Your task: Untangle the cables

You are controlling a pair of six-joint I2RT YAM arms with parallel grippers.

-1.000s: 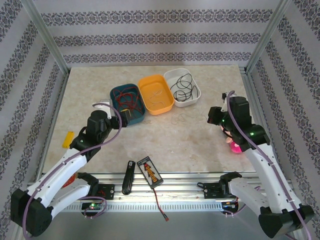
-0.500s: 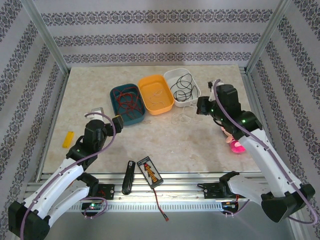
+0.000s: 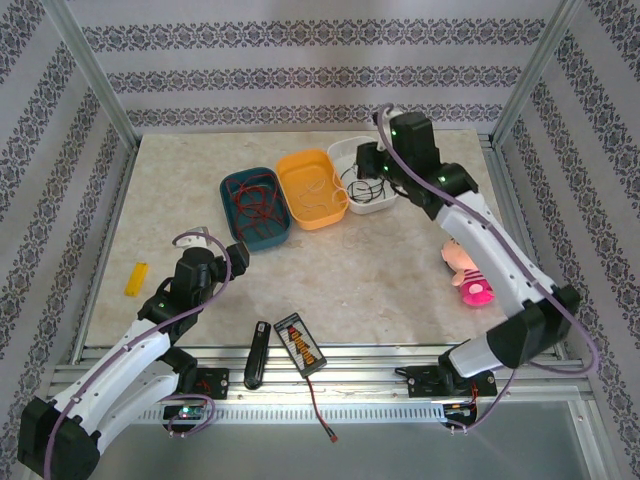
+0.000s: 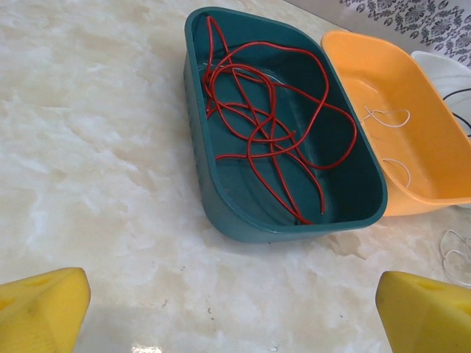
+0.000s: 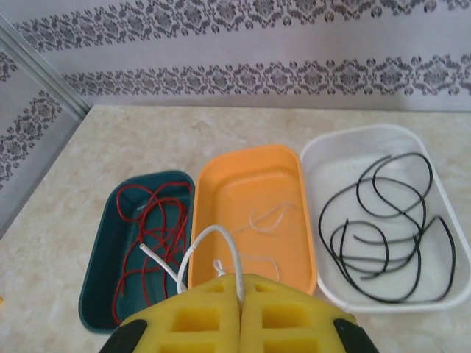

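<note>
Table (image 3: 380,270), rear: left tray (image 5: 92,287), middle tray (image 5: 250,151) and right tray (image 5: 368,131) side by side, one of the cables (image 4: 268,136) in each (toy (image 3: 468,275) well apart, rightward).

Left tool (image 4: 234,312) spread wide, low; right tool (image 5: 241,294) closed, far forward.

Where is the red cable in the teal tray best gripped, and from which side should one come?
Probably the central tangle of the red cable, coming straight down from above: the teal tray walls it in on all sides, and several strands cross there.
</note>
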